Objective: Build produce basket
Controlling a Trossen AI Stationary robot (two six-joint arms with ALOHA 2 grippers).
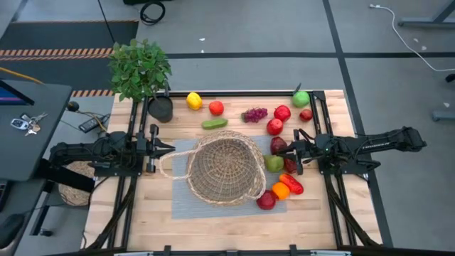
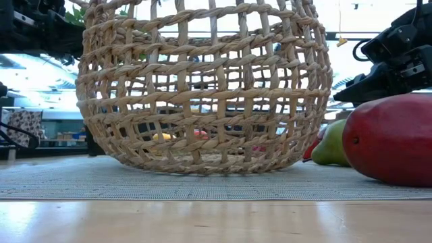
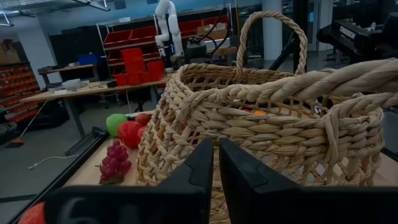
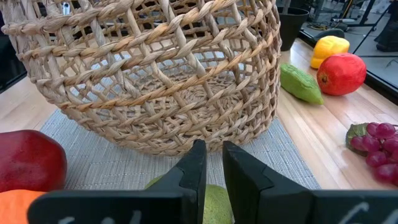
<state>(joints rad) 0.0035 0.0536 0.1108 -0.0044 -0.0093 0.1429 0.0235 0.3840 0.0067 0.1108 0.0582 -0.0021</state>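
The large tan wicker basket [image 1: 226, 169] stands by its bottom on a grey mat [image 1: 183, 203] at the table's middle. A handle loop [image 1: 165, 165] sticks out on its left. My left gripper [image 1: 170, 149] hovers just left of the rim, fingers together and empty [image 3: 216, 163]. My right gripper [image 1: 290, 151] is slightly open and empty, right of the basket over a green pear [image 4: 214, 200] and a dark red fruit [image 1: 278, 144]. More produce lies on the table: a yellow piece [image 1: 194, 100], a cucumber [image 1: 214, 124], grapes [image 1: 256, 114], a green apple [image 1: 301, 98] and an orange piece [image 1: 281, 190].
A leafy potted plant [image 1: 140, 69] in a black pot [image 1: 161, 109] stands at the far left corner. Dark frame rails [image 1: 323, 128] run along both sides of the table. A smaller woven round thing [image 1: 75, 188] lies off the left edge. A big red fruit [image 2: 391, 138] lies near the low camera.
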